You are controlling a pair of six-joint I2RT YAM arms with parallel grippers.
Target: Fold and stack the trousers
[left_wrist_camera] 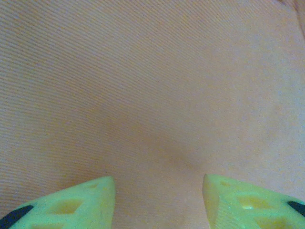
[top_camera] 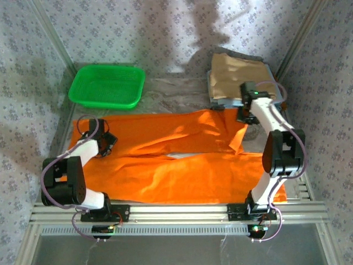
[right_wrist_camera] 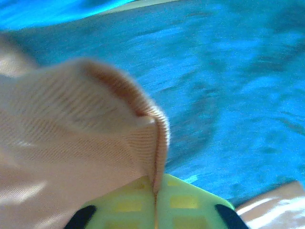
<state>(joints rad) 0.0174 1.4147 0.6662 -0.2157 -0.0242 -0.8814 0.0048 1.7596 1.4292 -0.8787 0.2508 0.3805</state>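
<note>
While the trousers (top_camera: 176,160) lay spread wide across the near half of the desk (top_camera: 171,91), between my two arms, my right tool (right_wrist_camera: 155,200) was pressed together on a raised fold at their far right edge. The orange cloth stood up in a hump from between the fingertips. That corner sat just beside the tan folded garment (top_camera: 237,74), with the green basket (top_camera: 107,86) well apart at the far left. My left tool (left_wrist_camera: 158,183) was spread over plain cloth near the left end, with nothing between its fingertips. Whether they touched the fabric I could not tell.

The step in hand, as I judged it, was straightening the trousers, spreading the turned-up right end out flat. To do it well I needed the pinch to hold the edge alone and not gather a second layer. I needed to lift just enough for the cloth to clear itself, then draw the corner outward to the right and lay it flat without a twist. The left tool would serve best by steadying the left end, so the cloth drew out flat.

My right arm reached far forward from its base, elbow raised, wrist bent down over the corner. My left arm was folded short, elbow close to its base, forearm angled towards the left end.
</note>
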